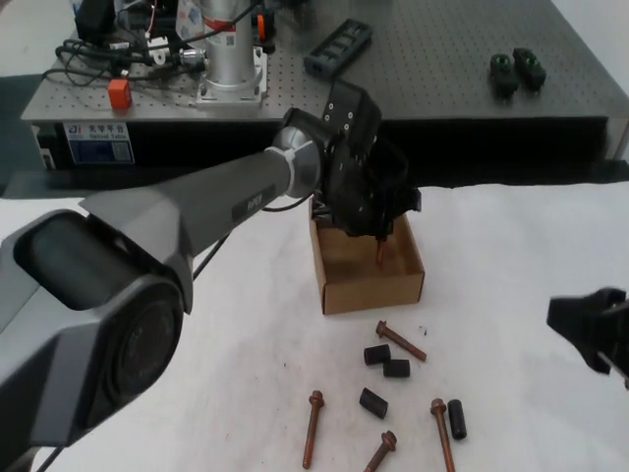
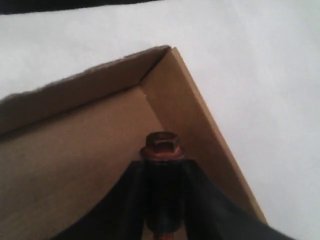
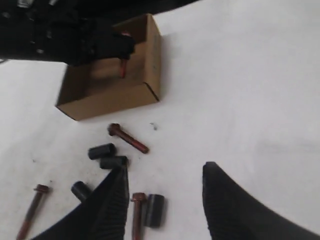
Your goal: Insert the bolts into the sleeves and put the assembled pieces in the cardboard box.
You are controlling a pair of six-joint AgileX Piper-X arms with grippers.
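We've got the left tool (image 2: 162,172) clamped on the sleeved bolt (image 2: 161,145) just beside the cardboard box (image 2: 200,115) wall, so it might snag.

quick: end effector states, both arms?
Left end effector: closed on a bolt, over the cardboard box.
Right end effector: open, holding nothing.
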